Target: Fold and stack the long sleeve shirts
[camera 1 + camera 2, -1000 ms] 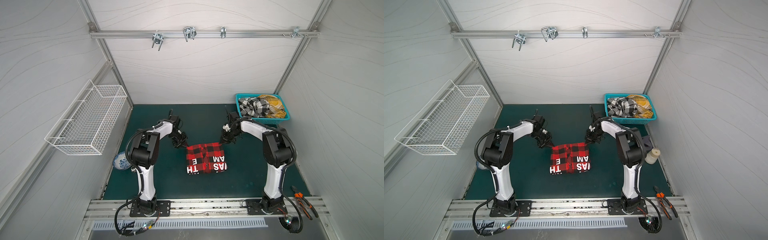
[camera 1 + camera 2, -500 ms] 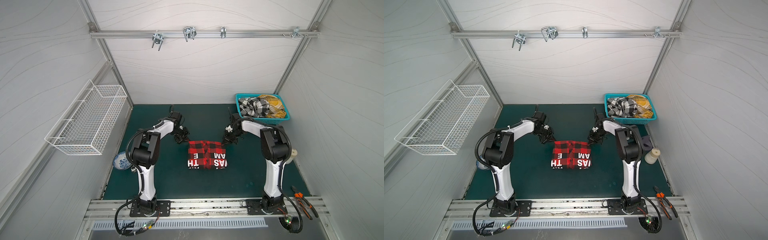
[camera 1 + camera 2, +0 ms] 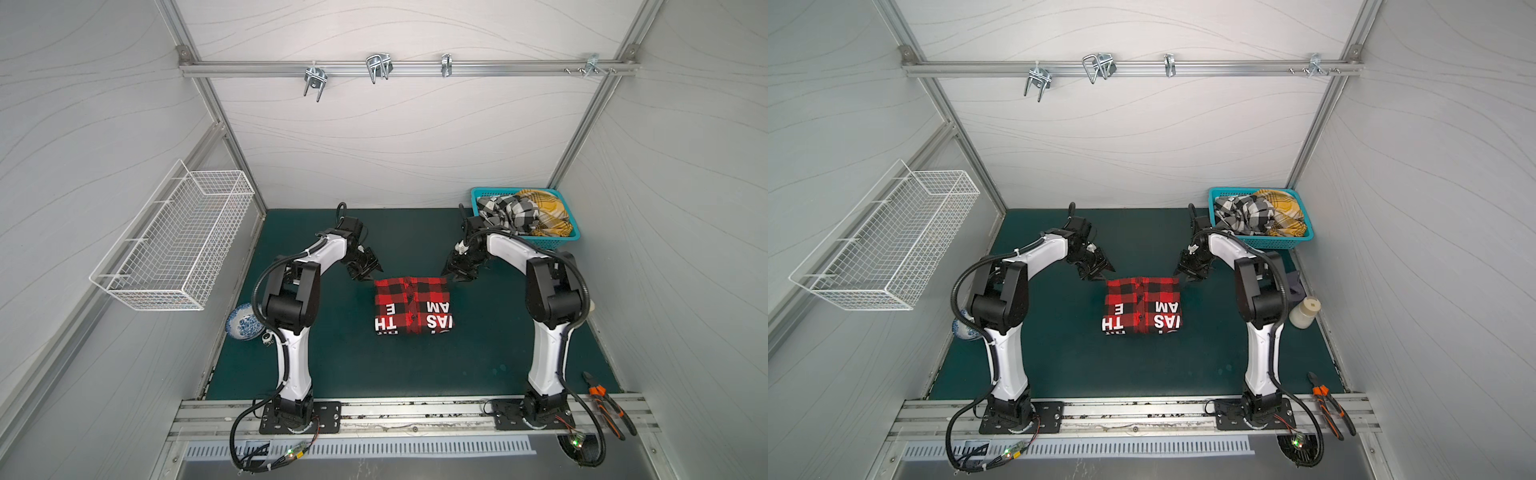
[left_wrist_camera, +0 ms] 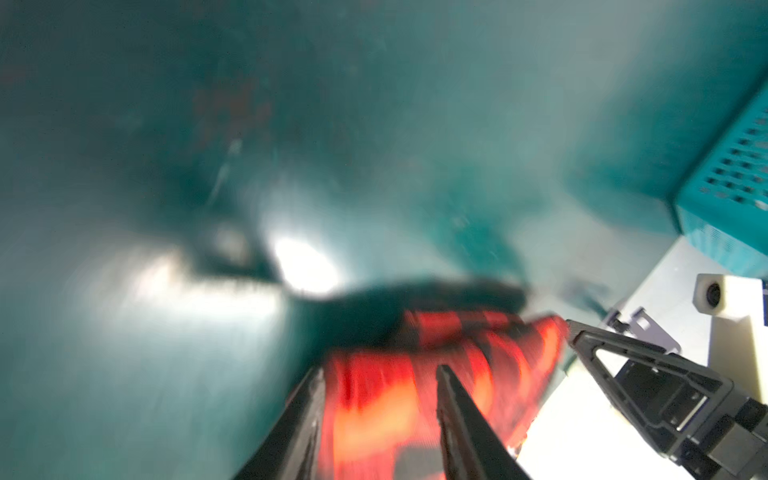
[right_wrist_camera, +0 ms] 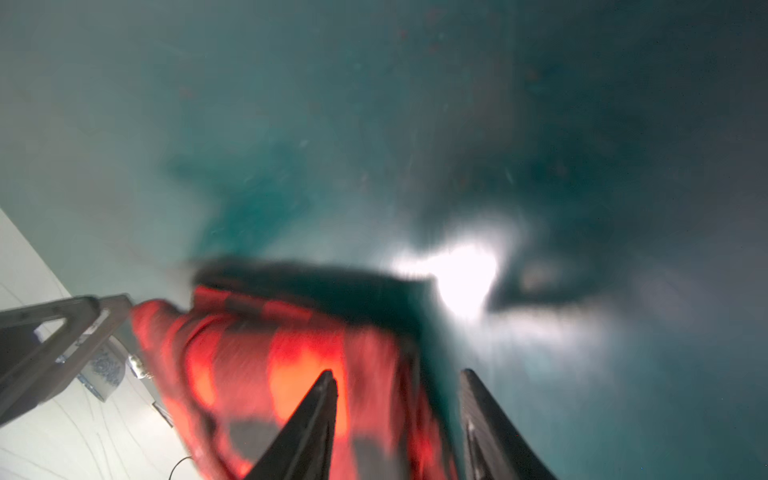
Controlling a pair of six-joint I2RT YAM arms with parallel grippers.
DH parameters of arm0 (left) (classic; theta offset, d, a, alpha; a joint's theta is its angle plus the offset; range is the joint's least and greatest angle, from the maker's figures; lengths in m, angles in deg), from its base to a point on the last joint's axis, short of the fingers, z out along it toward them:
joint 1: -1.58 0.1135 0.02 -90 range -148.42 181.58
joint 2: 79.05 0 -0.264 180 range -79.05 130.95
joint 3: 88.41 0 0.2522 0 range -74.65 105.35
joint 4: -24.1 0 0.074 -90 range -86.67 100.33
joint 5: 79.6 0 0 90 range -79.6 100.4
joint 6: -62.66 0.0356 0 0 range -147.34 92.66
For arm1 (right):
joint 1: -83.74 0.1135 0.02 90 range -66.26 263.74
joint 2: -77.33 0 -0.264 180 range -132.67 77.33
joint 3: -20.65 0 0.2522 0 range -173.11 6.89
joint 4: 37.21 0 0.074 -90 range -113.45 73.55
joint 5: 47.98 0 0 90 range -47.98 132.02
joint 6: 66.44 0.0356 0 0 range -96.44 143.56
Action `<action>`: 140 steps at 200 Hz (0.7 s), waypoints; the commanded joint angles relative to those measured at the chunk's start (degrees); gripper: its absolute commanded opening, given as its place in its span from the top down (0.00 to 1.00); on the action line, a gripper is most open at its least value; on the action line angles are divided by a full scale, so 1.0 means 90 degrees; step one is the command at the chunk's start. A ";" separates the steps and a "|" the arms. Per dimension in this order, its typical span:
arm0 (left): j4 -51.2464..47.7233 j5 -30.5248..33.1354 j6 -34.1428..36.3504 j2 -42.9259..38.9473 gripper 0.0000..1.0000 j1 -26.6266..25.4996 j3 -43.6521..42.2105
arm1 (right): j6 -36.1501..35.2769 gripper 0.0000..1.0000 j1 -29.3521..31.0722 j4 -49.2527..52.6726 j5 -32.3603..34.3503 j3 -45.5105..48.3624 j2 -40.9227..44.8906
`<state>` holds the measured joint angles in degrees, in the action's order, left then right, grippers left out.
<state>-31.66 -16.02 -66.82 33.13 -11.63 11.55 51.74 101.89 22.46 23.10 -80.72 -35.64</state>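
Red-and-black shirt (image 3: 411, 305), one of three, lies folded mid-surface (image 3: 415, 374), white letters up. At its far corners hang the left gripper (image 3: 370, 275) and right gripper (image 3: 454, 277), each with jaws spread, pinching nothing. Two more shirts, the black-and-white shirt (image 3: 509, 214) and mustard shirt (image 3: 544, 212), are heaped in the one teal basket (image 3: 569, 232), far right. One wire basket (image 3: 174, 245) on the left wall, one bowl (image 3: 244, 327) at the left and one pair of pliers (image 3: 604, 399) near right all sit well apart from the fold.

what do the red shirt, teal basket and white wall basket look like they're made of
Red shirt: soft matte woven cloth, likely flannel; folds limp. Teal basket: moulded plastic, slotted walls, slight sheen. Wall basket: thin metal wire, seemingly white-coated, open grid.
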 commanded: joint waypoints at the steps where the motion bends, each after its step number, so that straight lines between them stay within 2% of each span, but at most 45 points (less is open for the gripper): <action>1: -0.0864 0.0356 0.0270 -0.1188 0.56 -0.0128 0.0032 | -0.0163 0.52 0.0184 0.0714 0.0376 0.0281 0.1208; 35: -0.0530 0.0129 -0.0070 -0.2139 0.65 -0.1070 -0.1328 | 0.0157 0.65 0.0846 0.0417 0.0385 0.1473 0.2308; 60: 0.0203 -0.0180 -0.0454 -0.2072 0.83 -0.1562 -0.1957 | 0.0615 0.78 0.1085 -0.0259 -0.0118 0.2187 0.2462; 83: 0.0356 -0.0071 -0.0438 -0.1665 0.91 -0.1760 -0.1935 | 0.0883 0.81 0.1164 -0.0808 -0.0355 0.2611 0.2244; 140: 0.0506 0.0348 0.0026 -0.0321 0.96 -0.1725 -0.1428 | 0.1057 0.86 0.1075 -0.1755 -0.0510 0.2960 0.0975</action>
<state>-29.50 -15.78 -68.64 26.85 -27.39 -4.60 59.63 112.21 11.23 19.28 -54.52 -23.13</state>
